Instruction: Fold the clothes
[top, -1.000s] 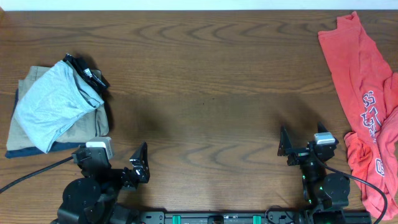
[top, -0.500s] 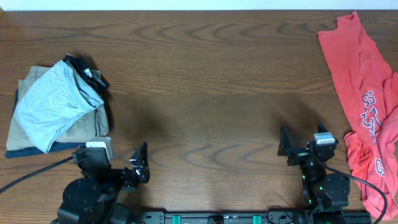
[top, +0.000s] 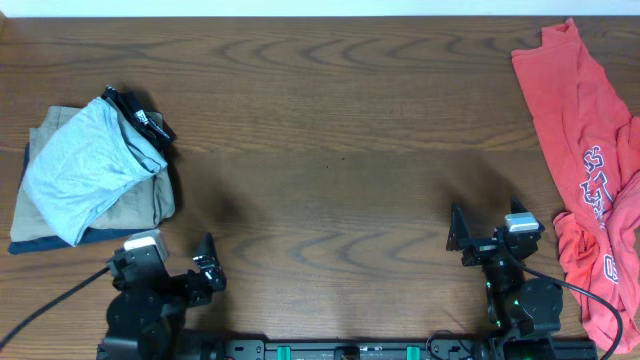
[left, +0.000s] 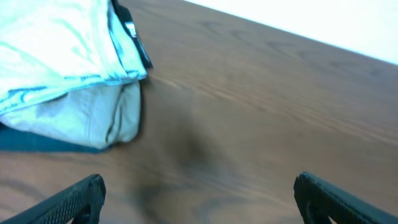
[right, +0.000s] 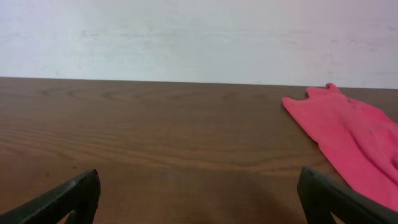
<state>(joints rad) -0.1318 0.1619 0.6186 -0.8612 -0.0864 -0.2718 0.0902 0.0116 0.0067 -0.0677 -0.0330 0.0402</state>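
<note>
Overhead: dark wood-grain table (top: 330, 120), white wall (right: 186, 31) behind; both arms' jaws wide open, holding nothing.

You see soft, even light on the dark brown wooden table (top: 330, 120), but your left wrist view blurs.

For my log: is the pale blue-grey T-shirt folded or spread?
Folded, roughly: the pale blue-grey T-shirt lies bundled compactly atop the tan garment, not spread flat.
</note>
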